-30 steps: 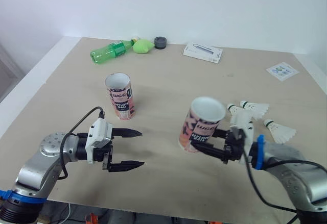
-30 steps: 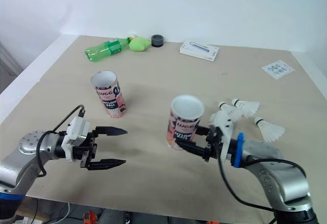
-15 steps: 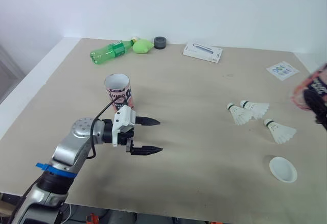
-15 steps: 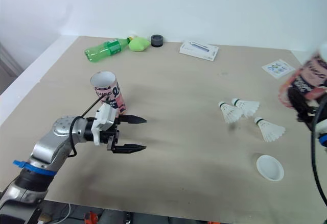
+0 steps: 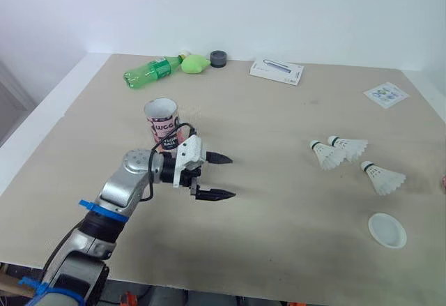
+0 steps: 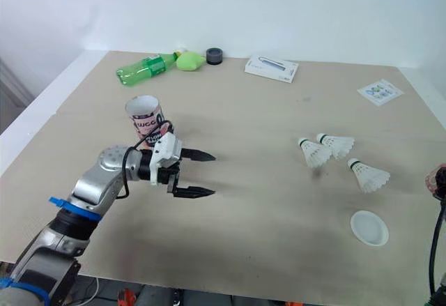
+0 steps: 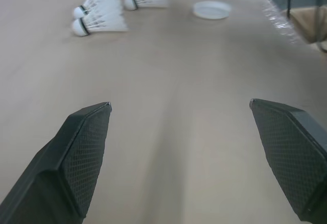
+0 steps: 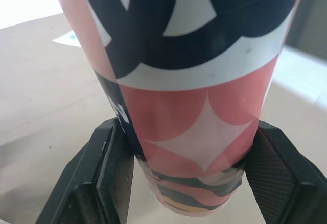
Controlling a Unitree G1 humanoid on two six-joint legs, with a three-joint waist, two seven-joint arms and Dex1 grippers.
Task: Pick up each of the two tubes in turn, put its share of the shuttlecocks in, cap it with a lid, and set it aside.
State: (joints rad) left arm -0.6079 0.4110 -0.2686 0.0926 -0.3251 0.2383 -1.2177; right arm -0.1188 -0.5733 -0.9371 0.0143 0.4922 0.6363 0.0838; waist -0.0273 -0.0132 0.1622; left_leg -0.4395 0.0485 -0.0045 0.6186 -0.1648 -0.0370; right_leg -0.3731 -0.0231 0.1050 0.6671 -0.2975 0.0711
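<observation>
Right gripper (image 8: 186,175) has its jaws clamped around the lower part of a pink, black and white cardboard tube (image 8: 179,81), way out on the far right; I can't tell whether the tube is lifted or resting on the light wooden surface (image 5: 279,250). The left gripper (image 5: 221,176) hovers low over the middle of the surface, jaws wide apart with nothing in them, pointing across at the white shuttlecocks. There's a pair (image 5: 324,155) lying side by side, touching, and a third one (image 5: 382,178) near them on the robot's side. A round white plastic lid (image 5: 387,230) sits closer to the robot again. The second pink cardboard tube (image 5: 162,120) stands upright and uncapped just behind the left wrist. My read is that the step in hand is setting the held tube, already capped, aside on the far right. To pick up a shuttlecock next I'd pinch at the cork end or the dark band, not the skirt, since the skirt probably squashes and springs out of a grip. Take the third one first: it lies apart, so the jaws won't nudge a neighbour. Then feed the shuttlecock into the standing tube cork first. Mind the standing tube too, it looks easy to knock over with that wrist.
</observation>
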